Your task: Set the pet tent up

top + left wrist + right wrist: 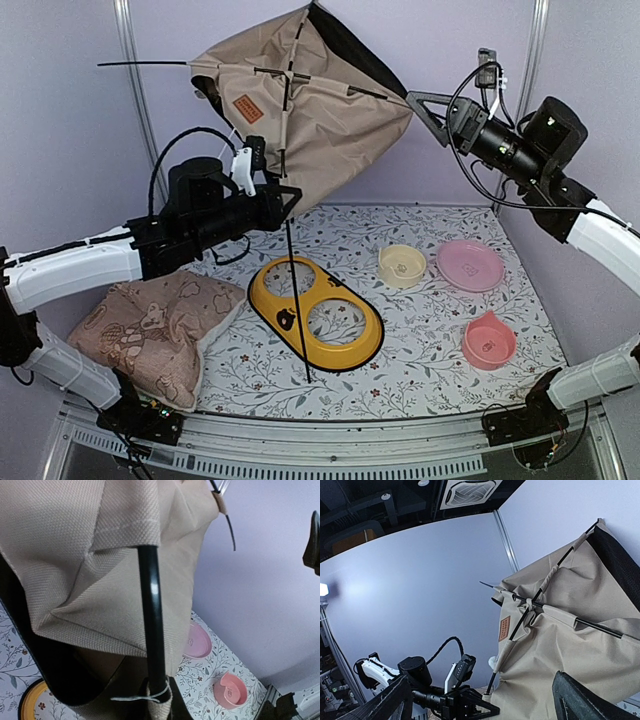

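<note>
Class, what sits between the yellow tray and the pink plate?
A cream bowl sits between the tray and the plate, touching neither; the top view shows it.

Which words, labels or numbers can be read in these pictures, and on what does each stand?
The brown label patch on the pet tent: print too small to read.
Marks on the cream bowl, pink plate and pink bowl: too blurred to read.
No text can be read anywhere.
</note>
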Action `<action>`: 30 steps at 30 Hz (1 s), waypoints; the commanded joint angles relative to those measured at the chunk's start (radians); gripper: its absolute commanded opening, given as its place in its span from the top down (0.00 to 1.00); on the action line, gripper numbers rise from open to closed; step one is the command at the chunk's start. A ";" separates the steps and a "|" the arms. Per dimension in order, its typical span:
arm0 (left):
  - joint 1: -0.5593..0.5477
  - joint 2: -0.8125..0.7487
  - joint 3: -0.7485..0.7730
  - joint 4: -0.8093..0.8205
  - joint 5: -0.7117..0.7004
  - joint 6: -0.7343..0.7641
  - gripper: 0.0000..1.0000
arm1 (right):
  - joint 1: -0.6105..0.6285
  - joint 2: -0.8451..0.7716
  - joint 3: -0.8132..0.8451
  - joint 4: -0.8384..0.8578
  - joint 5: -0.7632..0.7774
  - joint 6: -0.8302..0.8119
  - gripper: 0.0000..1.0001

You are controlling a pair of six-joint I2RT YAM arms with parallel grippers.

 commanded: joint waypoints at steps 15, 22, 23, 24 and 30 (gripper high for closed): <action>-0.022 0.023 0.172 -0.060 -0.159 -0.083 1.00 | 0.382 0.146 -0.269 -0.158 0.267 -0.174 0.25; -0.024 0.042 0.174 -0.057 -0.197 -0.128 1.00 | 0.497 0.168 -0.405 -0.107 0.334 -0.095 0.27; -0.024 0.046 0.177 -0.056 -0.196 -0.130 1.00 | 0.509 0.173 -0.421 -0.106 0.338 -0.088 0.28; -0.024 0.052 0.180 -0.055 -0.196 -0.132 1.00 | 0.518 0.182 -0.433 -0.106 0.335 -0.077 0.29; -0.025 0.069 0.194 -0.050 -0.182 -0.135 1.00 | 0.525 0.233 -0.481 -0.107 0.359 -0.054 0.36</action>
